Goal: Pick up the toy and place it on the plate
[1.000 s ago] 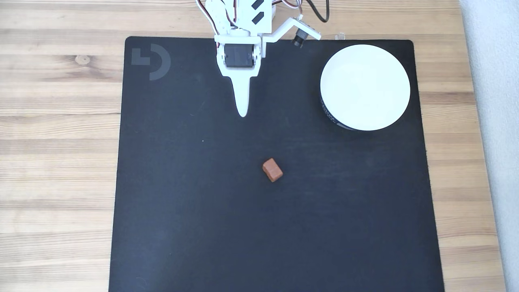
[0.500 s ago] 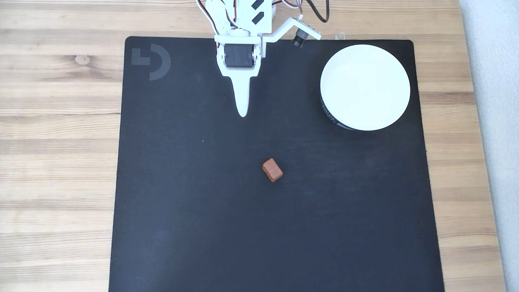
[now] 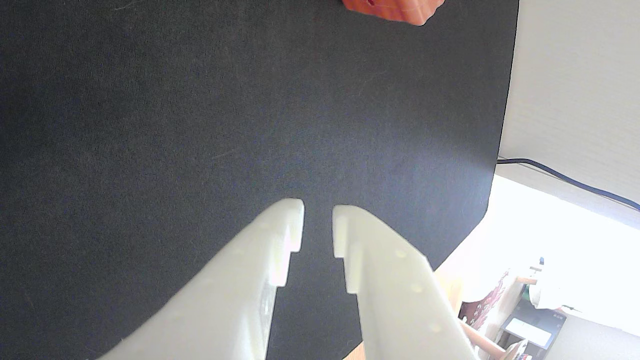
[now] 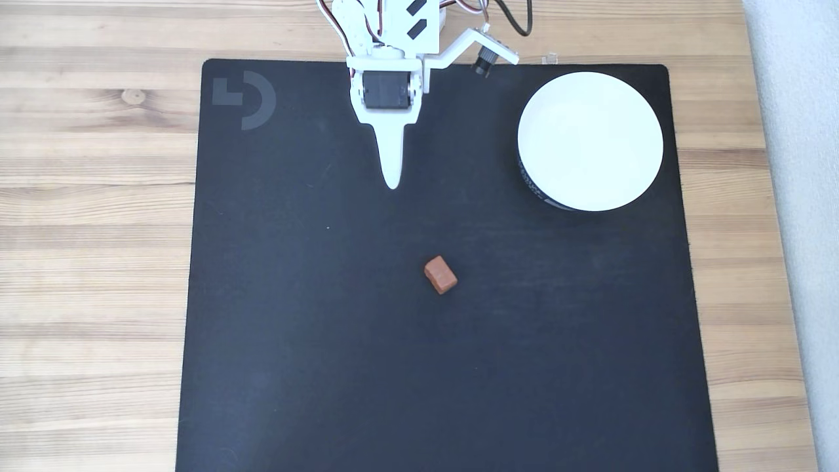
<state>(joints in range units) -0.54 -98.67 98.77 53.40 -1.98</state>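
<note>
one toy (image 4: 440, 275) on the mat, one plate (image 4: 590, 141), one arm, and that's your whole count. in the fixed view your toy, a small reddish-brown block, sits alone near the middle of the black mat (image 4: 328, 341), turned a little askew, touching nothing. your plate rests at the mat's upper right corner, white and bare inside, with a sliver of its dark outer band showing along the lower left edge. toy and plate are well apart.

your jaws (image 4: 392, 183) hang over the upper middle of the mat, pointing down the picture toward the toy, with bare mat between tip and block. from above they read as one narrow white blade. switch to the wrist view and you get the real story: your jaws (image 3: 318, 225) are parted by a narrow gap, two white fingers (image 3: 280, 235) with nothing between them but dark mat. the toy (image 3: 395, 10) peeks in at the top edge there, cut off by the frame, a bit right of the gap's line.

the mat lies on a wooden table (image 4: 92, 196), and one dark cable (image 3: 570, 180) trails off to the right in the wrist view.
</note>
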